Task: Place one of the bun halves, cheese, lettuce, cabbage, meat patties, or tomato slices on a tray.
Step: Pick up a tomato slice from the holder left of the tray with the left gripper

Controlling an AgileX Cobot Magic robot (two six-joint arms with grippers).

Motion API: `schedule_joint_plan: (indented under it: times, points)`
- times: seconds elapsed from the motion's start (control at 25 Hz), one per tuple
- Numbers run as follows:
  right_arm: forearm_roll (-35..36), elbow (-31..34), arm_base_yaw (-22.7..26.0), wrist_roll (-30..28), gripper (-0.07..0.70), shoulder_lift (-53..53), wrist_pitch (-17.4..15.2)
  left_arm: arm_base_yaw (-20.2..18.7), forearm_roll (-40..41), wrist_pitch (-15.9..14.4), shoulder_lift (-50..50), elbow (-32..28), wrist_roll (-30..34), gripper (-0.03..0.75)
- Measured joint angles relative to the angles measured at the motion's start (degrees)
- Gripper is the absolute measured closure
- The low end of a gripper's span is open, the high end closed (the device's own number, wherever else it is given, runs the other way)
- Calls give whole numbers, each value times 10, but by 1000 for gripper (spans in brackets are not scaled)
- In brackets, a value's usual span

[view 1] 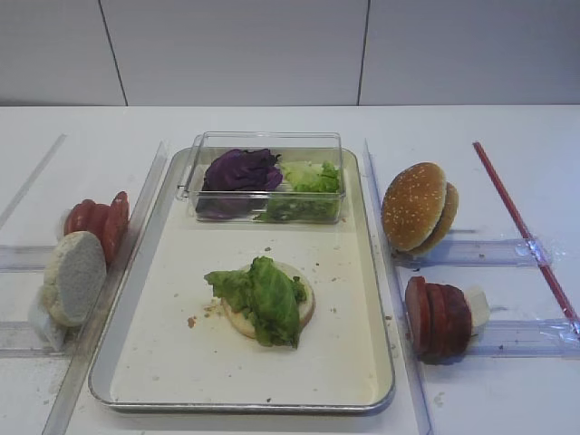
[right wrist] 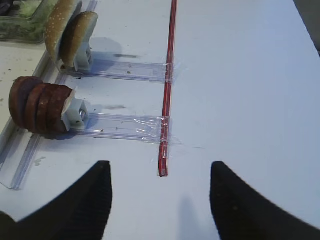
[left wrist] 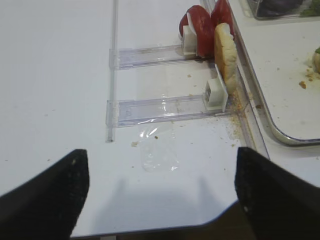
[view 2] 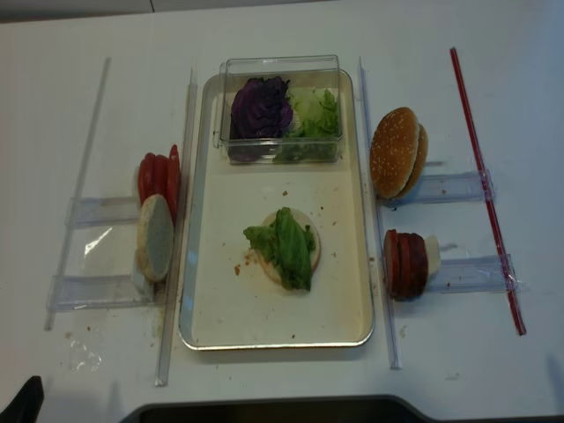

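So the tray point(view 1: 362, 299) sits mid-table with a clear box point(view 1: 267, 177) at its far end holding the cabbage point(view 1: 241, 169) and some lettuce point(view 1: 313, 177). A lettuce leaf point(view 1: 265, 297) lies on a pale bun half point(view 1: 304, 304) at the tray's middle. Both grippers hang over bare table, holding nothing: left gripper point(left wrist: 160, 195) spread wide, right gripper point(right wrist: 160, 200) gaping too.

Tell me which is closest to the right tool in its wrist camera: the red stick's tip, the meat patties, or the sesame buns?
1. Red stick, tip just ahead, centre.
2. Meat patties, left, mid-frame.
3. Sesame buns, top left, farthest.
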State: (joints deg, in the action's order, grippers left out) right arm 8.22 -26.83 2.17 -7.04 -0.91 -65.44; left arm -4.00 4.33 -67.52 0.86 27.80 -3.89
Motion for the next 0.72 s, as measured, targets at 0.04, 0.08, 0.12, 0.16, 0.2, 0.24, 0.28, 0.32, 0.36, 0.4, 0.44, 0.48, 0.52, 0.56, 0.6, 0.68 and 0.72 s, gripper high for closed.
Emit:
schedule_joint_plan:
  times: [0.04,0.08,0.12,0.16,0.2,0.24,0.28,0.32,0.36,0.4,0.44,0.48,0.52,0.56,0.6,0.68,0.72]
  points:
    - [0,0,0,0,180,0,0,0,2,0,0,0,0,166]
    - [0,0,0,0,180,0,0,0,3,0,0,0,0,166]
    - [0,0,0,0,181,0,0,0,4,0,0,0,0,166]
    - [0,0,0,0,181,0,0,0,7,0,0,0,0,166]
    - [0,0,0,0,180,0,0,0,8,0,0,0,0,166]
    - [0,0,0,0,180,0,0,0,8,0,0,0,0,166]
    - [0,0,0,0,180,0,0,0,9,0,0,0,0,166]
    - [0,0,0,0,180,0,0,0,9,0,0,0,0,166]
    - [0,0,0,0,181,0,0,0,9,0,0,0,0,166]
    - [0,0,0,0,180,0,0,0,9,0,0,0,0,166]
    - [0,0,0,0,180,0,0,0,9,0,0,0,0,166]
    - [0,0,0,0,180,0,0,0,10,0,0,0,0,166]
    - [0,0,0,0,180,0,0,0,12,0,0,0,0,166]
    - [0,0,0,0,180,0,0,0,15,0,0,0,0,166]
    - [0,0,0,0,180,0,0,0,19,0,0,0,0,166]
    - [0,0,0,0,180,0,0,0,24,0,0,0,0,166]
    - [0,0,0,0,180,0,0,0,24,1,0,1,0,166]
